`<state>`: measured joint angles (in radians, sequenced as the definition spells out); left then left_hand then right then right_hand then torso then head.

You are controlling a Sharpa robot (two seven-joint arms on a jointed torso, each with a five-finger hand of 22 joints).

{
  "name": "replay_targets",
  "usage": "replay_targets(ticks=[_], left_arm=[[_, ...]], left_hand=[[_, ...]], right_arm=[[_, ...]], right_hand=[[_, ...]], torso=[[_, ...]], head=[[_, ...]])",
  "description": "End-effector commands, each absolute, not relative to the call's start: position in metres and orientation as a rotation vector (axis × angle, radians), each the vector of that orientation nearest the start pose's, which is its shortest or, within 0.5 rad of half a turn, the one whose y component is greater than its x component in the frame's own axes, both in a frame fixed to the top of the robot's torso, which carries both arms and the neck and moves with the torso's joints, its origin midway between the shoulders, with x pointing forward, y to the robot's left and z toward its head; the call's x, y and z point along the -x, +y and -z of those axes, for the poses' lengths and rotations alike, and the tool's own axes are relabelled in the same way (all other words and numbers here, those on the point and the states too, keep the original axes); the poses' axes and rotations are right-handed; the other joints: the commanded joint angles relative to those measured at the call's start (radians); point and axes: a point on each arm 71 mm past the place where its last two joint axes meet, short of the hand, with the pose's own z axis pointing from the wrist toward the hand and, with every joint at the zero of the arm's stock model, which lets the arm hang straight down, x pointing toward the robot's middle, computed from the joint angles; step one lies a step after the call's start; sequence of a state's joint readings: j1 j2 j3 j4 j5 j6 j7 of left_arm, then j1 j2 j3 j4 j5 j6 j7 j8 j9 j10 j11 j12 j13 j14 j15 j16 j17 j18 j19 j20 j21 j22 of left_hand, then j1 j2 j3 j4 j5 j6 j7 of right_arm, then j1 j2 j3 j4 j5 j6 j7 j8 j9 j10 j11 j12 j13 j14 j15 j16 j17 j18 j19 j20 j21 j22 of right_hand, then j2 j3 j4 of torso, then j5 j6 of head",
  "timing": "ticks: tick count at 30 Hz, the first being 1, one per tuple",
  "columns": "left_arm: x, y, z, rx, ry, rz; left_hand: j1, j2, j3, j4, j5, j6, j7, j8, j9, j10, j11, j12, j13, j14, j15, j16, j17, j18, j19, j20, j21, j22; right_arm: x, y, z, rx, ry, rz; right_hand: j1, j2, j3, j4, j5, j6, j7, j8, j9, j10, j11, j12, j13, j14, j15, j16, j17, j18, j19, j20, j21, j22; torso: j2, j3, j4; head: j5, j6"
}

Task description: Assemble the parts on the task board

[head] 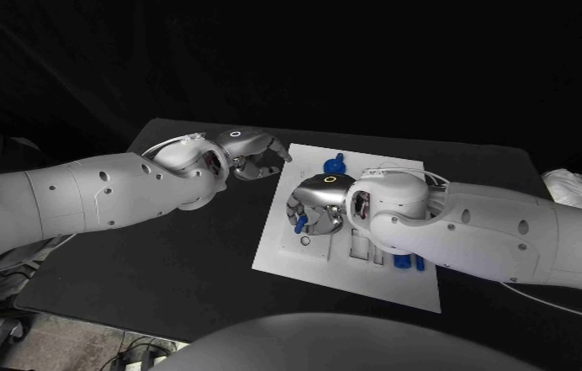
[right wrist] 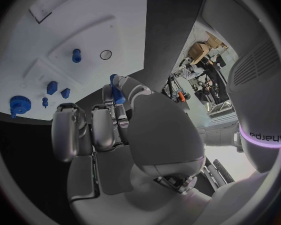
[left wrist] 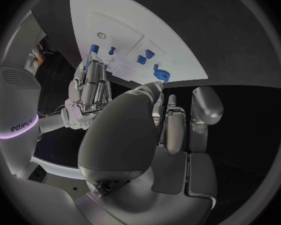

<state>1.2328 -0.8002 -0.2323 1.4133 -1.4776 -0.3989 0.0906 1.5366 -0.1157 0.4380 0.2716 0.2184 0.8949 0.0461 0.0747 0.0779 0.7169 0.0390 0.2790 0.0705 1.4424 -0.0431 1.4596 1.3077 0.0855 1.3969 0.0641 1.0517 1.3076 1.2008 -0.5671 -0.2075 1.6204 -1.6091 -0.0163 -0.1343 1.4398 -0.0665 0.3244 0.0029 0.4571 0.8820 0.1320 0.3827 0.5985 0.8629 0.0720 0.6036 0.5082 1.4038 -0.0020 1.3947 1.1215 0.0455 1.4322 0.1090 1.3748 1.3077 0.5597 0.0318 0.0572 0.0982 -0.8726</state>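
Observation:
The white task board [head: 291, 257] lies in the middle of the black table. My right hand [head: 318, 203] hovers over the board's middle and pinches a small blue part [right wrist: 117, 92] at its fingertips; that part [left wrist: 93, 49] also appears in the left wrist view. My left hand [head: 251, 156] floats just off the board's far left corner, fingers curled in and holding nothing. A blue gear-like part [head: 334, 166] stands at the board's far edge. More blue parts [head: 406, 262] sit near my right forearm. A blue peg [right wrist: 76, 55] stands upright in the board [right wrist: 84, 20].
Two small blue blocks [left wrist: 145, 57] sit on the board [left wrist: 128, 15] near the gear [left wrist: 160, 74]. A small round hole [right wrist: 105, 54] lies beside the peg. Bare black table [head: 182, 245] stretches to the board's left.

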Motion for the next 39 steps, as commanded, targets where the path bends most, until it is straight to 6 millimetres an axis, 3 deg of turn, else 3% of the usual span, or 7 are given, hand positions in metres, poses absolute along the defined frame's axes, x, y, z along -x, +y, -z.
replay_targets(ticks=[1,5,9,14,22,26,39], left_arm=[[-0.477,0.204,0.235,-0.356,1.687,0.695],[-0.477,0.202,0.235,-0.357,1.686,0.698],[-0.477,0.202,0.235,-0.359,1.687,0.699],[-0.478,0.202,0.235,-0.358,1.691,0.698],[-0.478,0.200,0.236,-0.360,1.693,0.701],[-0.478,0.198,0.236,-0.362,1.694,0.704],[-0.479,0.199,0.236,-0.349,1.705,0.701]], left_hand=[[-0.001,0.005,0.006,0.000,0.005,0.003,0.007,-0.001,0.000,0.008,0.001,0.004,0.001,-0.005,0.004,-0.007,0.008,0.008,0.001,0.004,-0.003,0.139],[-0.001,0.005,0.006,0.000,0.005,0.004,0.007,-0.001,0.000,0.008,0.001,0.004,0.001,-0.005,0.004,-0.007,0.008,0.008,0.000,0.004,-0.003,0.139],[-0.001,0.004,0.006,0.000,0.005,0.004,0.008,-0.001,0.000,0.008,0.001,0.004,0.001,-0.005,0.004,-0.006,0.009,0.008,0.001,0.005,-0.002,0.139],[-0.001,0.004,0.007,0.000,0.005,0.004,0.008,-0.001,0.000,0.008,0.001,0.004,0.001,-0.004,0.004,-0.006,0.009,0.008,0.001,0.005,-0.002,0.139],[-0.001,0.004,0.007,0.000,0.005,0.004,0.008,-0.001,0.000,0.009,0.002,0.004,0.001,-0.004,0.005,-0.006,0.010,0.008,0.000,0.005,-0.003,0.139],[-0.001,0.004,0.007,0.000,0.005,0.004,0.008,-0.001,0.000,0.009,0.002,0.004,0.001,-0.004,0.005,-0.006,0.010,0.008,0.001,0.005,-0.002,0.139],[-0.001,0.005,0.008,0.000,0.005,0.004,0.009,-0.001,0.000,0.009,0.003,0.004,0.001,-0.004,0.005,-0.006,0.010,0.008,0.000,0.005,-0.004,0.139]], right_arm=[[-0.398,-0.034,0.247,0.879,1.874,-0.719],[-0.394,-0.028,0.248,0.929,1.827,-0.687],[-0.392,-0.026,0.248,0.958,1.805,-0.663],[-0.390,-0.024,0.249,0.996,1.793,-0.633],[-0.385,-0.023,0.254,1.013,1.809,-0.621],[-0.384,-0.023,0.258,1.010,1.823,-0.616],[-0.379,-0.030,0.266,0.986,1.851,-0.610]], right_hand=[[-0.005,-0.008,0.005,0.000,0.005,-0.001,0.002,-0.004,-0.001,0.006,0.000,-0.005,-0.001,-0.004,0.004,-0.005,-0.002,0.011,-0.006,0.002,-0.004,0.188],[-0.007,-0.011,0.006,-0.001,0.006,0.000,0.001,-0.005,-0.001,0.007,-0.001,-0.006,-0.002,-0.003,0.003,-0.004,0.001,0.010,-0.004,0.001,-0.003,0.189],[-0.011,-0.015,0.009,-0.003,0.006,0.007,-0.004,-0.006,-0.002,0.012,-0.005,-0.009,-0.004,0.001,0.001,-0.001,0.007,0.009,0.000,0.000,0.003,0.191],[-0.014,-0.019,0.012,-0.006,0.003,0.007,-0.006,-0.013,-0.004,0.017,-0.007,-0.013,-0.007,0.003,-0.001,0.000,0.009,0.008,0.004,-0.002,0.007,0.193],[-0.022,-0.023,0.018,-0.006,-0.009,0.006,-0.007,-0.025,-0.009,0.021,-0.008,-0.021,-0.012,0.002,-0.003,-0.002,0.003,0.008,0.003,-0.004,0.005,0.192],[-0.028,-0.025,0.019,-0.005,-0.014,0.007,-0.007,-0.030,-0.011,0.022,-0.007,-0.025,-0.014,0.001,-0.003,-0.004,0.000,0.008,0.003,-0.004,0.003,0.191],[-0.031,-0.027,0.020,-0.005,-0.017,0.008,-0.007,-0.033,-0.012,0.023,-0.007,-0.028,-0.016,0.000,-0.002,-0.005,-0.004,0.009,0.001,-0.004,0.001,0.191]], torso=[[0.001,0.0009,-0.0011],[0.002,0.0032,0.0038],[0.002,0.0037,0.0028],[0.001,0.0003,-0.0010],[0.000,0.0011,-0.0005],[0.000,0.0025,0.0037],[-0.001,0.0001,0.0002]], head=[[0.004,0.000],[0.001,0.000],[0.004,0.000],[0.006,0.000],[0.005,0.000],[0.004,0.000],[0.010,0.000]])
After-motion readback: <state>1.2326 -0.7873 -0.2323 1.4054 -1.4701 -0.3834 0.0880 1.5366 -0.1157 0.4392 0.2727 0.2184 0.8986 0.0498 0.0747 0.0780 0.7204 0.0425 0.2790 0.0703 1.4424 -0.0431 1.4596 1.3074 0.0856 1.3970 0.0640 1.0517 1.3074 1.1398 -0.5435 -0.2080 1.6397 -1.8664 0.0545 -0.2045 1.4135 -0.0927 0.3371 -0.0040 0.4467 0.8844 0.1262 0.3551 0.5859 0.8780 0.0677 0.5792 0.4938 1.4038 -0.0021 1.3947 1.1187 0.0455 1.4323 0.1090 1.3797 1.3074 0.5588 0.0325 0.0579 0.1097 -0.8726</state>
